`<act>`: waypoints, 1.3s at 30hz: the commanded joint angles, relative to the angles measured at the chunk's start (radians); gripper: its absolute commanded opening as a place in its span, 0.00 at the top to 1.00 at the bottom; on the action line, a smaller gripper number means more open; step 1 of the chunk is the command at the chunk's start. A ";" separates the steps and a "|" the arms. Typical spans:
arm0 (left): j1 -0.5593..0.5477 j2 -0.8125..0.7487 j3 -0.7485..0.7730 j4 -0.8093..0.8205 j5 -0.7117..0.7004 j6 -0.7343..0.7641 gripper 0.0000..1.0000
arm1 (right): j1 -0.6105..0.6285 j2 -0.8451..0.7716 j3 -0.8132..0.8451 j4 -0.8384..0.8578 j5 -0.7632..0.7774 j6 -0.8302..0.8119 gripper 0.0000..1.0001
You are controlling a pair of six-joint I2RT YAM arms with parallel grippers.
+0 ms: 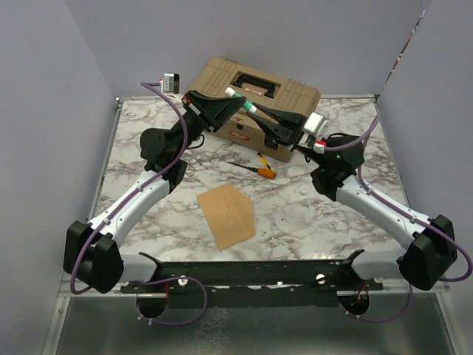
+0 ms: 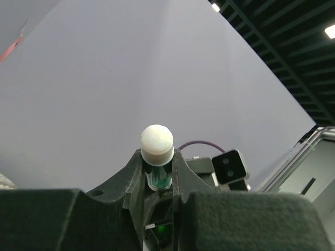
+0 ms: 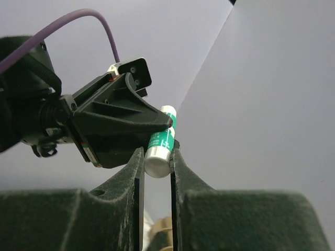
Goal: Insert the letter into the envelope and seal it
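Nearest you, well below and short of both claws, the flat brown kraft paper envelope (image 1: 225, 214) lies on the marbled white tabletop (image 1: 318, 214), seemingly with its pointed flap turned out. You cannot pick out the pale peach letter as a separate sheet; it may already be inside, but the views do not settle that. A little farther on, under the space between the claws, a slim screwdriver with an orange handle (image 1: 255, 168) lies idle. Above it, your left claw (image 1: 230, 106) is clenched on the green body of a white-capped glue stick (image 1: 241, 100), held high off the table so the other arm can reach it. Your right claw (image 1: 260, 115) meets it head-on, its fingers pressed against the stick's white end. With one claw steadying the body and the other on the end, this looks set up for passing the stick from the left claw to the right, so the flap can be glued. Just beyond and beneath both claws sits a tan plastic toolbox with a black handle (image 1: 284, 92).
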 commanded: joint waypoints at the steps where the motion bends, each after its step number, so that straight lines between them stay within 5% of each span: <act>1: -0.003 -0.078 -0.004 0.015 0.015 0.184 1.00 | 0.002 -0.027 0.052 -0.025 0.098 0.400 0.99; 8: -0.002 -0.151 0.032 -0.029 0.068 0.412 1.00 | 0.000 -0.037 0.117 -0.090 0.138 0.775 0.99; 23: -0.002 -0.134 0.072 -0.029 0.114 0.440 1.00 | -0.012 0.015 0.183 -0.306 0.171 1.158 0.99; 31: -0.004 -0.136 0.026 -0.019 0.058 0.378 1.00 | -0.043 0.033 0.100 -0.157 0.149 1.409 0.97; 35: -0.004 -0.142 0.011 -0.024 -0.010 0.321 1.00 | -0.043 0.046 0.085 -0.040 0.103 1.361 0.70; 37: -0.004 -0.146 0.004 -0.037 -0.067 0.261 1.00 | -0.043 0.039 0.088 -0.032 0.066 1.217 0.49; 39: -0.004 -0.143 0.007 -0.063 -0.103 0.189 1.00 | -0.044 0.023 0.095 -0.040 0.012 1.004 0.41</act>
